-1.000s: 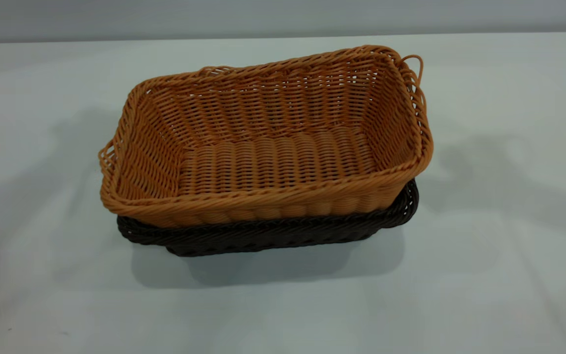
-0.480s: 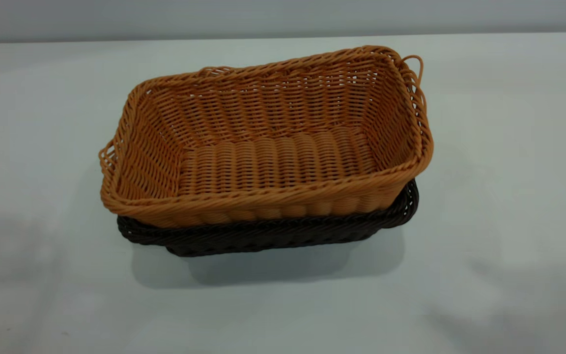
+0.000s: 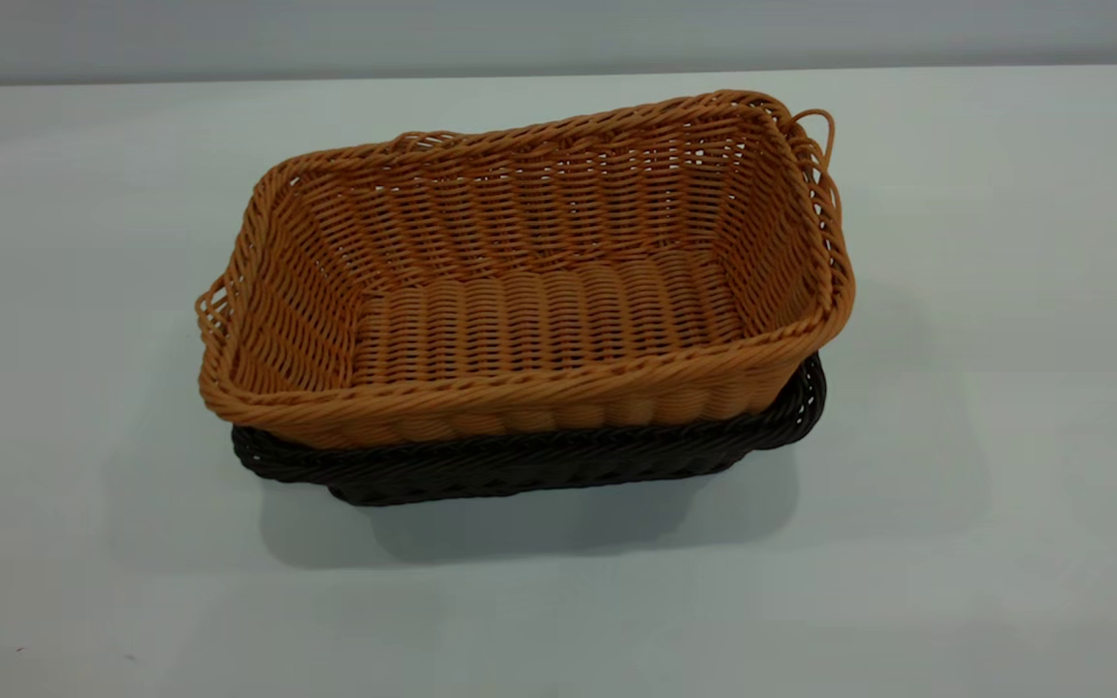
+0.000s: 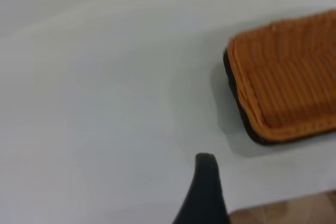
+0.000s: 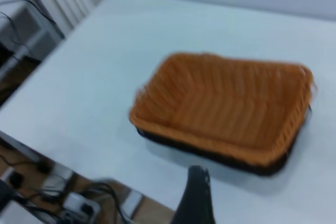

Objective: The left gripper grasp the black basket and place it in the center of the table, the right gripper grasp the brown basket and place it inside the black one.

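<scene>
A pale counter (image 3: 1005,291) carries the brown basket (image 3: 539,310), nested in the black basket (image 3: 539,470) mid-counter. Both sit well apart from the left pincer (image 4: 206,192) and right pincer (image 5: 195,198); I cannot tell whether either pincer is spread or pressed together

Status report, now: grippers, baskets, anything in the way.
Both grippers clear of the baskets, out of exterior view. Brown basket nested in black basket, mid-table. Nothing in the way.
</scene>
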Controlling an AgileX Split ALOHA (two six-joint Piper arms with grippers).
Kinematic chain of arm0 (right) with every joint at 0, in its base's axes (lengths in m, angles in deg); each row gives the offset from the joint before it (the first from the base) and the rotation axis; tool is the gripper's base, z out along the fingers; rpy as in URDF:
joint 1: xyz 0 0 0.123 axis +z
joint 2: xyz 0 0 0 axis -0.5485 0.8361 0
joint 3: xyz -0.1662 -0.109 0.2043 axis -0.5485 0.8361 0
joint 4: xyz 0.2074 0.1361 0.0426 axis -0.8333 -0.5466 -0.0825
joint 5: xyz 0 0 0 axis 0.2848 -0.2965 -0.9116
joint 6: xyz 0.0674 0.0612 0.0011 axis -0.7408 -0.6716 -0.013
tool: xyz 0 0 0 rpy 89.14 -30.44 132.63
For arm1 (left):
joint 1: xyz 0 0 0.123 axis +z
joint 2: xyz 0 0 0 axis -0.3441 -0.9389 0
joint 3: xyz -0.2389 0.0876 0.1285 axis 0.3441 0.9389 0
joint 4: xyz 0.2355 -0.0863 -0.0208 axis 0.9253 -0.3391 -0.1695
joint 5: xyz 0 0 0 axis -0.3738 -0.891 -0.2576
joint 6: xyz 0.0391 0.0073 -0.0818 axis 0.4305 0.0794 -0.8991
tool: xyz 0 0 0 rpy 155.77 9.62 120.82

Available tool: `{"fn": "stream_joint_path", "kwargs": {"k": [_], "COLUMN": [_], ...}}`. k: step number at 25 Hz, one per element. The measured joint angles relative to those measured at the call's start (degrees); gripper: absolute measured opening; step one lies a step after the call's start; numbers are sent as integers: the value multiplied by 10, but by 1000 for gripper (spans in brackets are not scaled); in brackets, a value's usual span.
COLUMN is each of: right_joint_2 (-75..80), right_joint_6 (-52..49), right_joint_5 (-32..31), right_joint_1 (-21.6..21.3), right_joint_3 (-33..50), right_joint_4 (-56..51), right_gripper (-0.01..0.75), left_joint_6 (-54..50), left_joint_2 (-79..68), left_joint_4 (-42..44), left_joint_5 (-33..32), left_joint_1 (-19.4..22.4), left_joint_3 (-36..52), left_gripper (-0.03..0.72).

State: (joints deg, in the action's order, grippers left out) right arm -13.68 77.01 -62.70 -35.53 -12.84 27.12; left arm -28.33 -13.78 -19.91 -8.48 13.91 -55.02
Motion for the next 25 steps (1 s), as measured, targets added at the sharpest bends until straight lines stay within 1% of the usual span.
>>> {"fn": "stream_joint_path", "kwargs": {"k": [3,7,10,13,20,25], "right_joint_2": [-74,-153,-212,-245,-253,-253], "right_joint_6": [-15,-32,-39,-40,-75,-114], "right_joint_5": [-3,1,24,35,54,60], "right_joint_1": [0,0,0,1,55,63], "right_joint_3": [68,141,182,212,225,234], "right_joint_4": [55,135,165,171,218,246], "right_gripper": [582,582,582,582,582,582], "left_joint_6": [2,4,13,25,28,28], "left_joint_2": [88,178,229,267,304,304], "left_joint_4": [-2,-2,-2,-2,-2,-2], "left_joint_5": [0,0,0,0,3,3], "left_joint_1": [0,0,0,0,0,0], "left_joint_3": [69,137,178,215,272,297], "left_gripper": [558,558,558,558,558,558]}}
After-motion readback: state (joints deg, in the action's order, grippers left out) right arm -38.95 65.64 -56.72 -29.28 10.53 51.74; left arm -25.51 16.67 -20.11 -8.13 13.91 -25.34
